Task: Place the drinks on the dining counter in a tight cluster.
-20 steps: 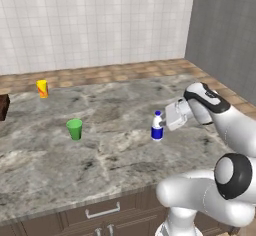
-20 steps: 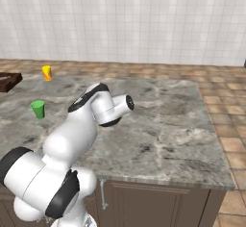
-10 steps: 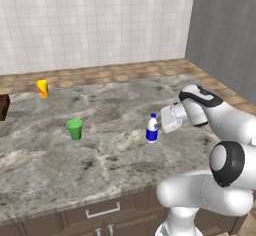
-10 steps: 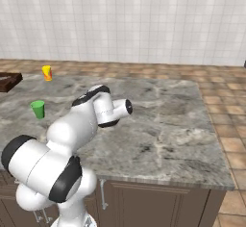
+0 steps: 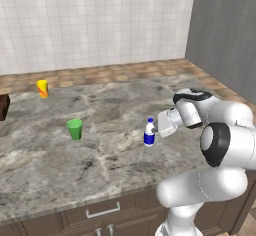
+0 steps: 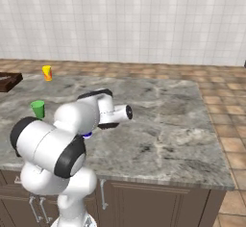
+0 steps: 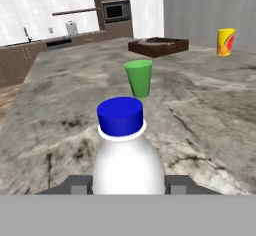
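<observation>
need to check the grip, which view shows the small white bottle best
The hand view: the small white bottle stands close up between the claw tips, blue cap clear. The left base view shows it small but whole on the dining counter. In the right base view the arm hides most of it.

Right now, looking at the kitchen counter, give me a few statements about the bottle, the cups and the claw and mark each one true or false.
1. The claw is shut on the white bottle. True.
2. The white bottle has a red cap. False: its cap is blue.
3. The green cup stands upright on the counter. True.
4. The yellow-orange cup sits right beside the green cup. False: it stands well apart, near the counter's far edge.
5. The white bottle lies on its side. False: it is upright.
</observation>
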Robot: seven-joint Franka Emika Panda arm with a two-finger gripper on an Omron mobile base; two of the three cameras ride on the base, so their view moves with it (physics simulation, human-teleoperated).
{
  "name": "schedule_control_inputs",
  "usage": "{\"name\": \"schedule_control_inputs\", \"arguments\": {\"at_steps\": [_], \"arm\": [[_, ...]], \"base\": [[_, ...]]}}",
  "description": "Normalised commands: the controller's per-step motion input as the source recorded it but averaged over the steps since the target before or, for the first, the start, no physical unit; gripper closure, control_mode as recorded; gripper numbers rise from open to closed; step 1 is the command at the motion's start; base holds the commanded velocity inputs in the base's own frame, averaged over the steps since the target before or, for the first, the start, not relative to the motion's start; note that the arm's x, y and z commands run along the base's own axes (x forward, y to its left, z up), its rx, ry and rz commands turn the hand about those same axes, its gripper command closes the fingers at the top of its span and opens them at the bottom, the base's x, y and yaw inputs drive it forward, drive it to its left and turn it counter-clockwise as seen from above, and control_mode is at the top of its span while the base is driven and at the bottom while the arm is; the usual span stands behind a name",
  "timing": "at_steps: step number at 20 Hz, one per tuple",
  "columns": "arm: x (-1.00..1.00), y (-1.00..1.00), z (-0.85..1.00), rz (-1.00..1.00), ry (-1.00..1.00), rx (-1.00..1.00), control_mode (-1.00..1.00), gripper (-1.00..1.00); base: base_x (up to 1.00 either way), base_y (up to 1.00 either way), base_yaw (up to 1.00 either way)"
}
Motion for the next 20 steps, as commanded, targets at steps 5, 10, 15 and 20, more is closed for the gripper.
{"name": "schedule_control_inputs", "arguments": {"at_steps": [5, 10, 15, 20], "arm": [[0.03, 0.00, -0.28, 0.00, -0.01, 0.00, -1.00, 1.00], [0.00, 0.00, -0.32, 0.00, 0.00, 0.00, -1.00, 1.00], [0.00, 0.00, -0.23, 0.00, -0.01, 0.00, -1.00, 1.00], [0.00, 0.00, -0.07, 0.00, -0.02, 0.00, -1.00, 1.00]], "base": [[0.00, 0.00, 0.00], [0.00, 0.00, 0.00], [0.00, 0.00, 0.00], [0.00, 0.00, 0.00]]}}
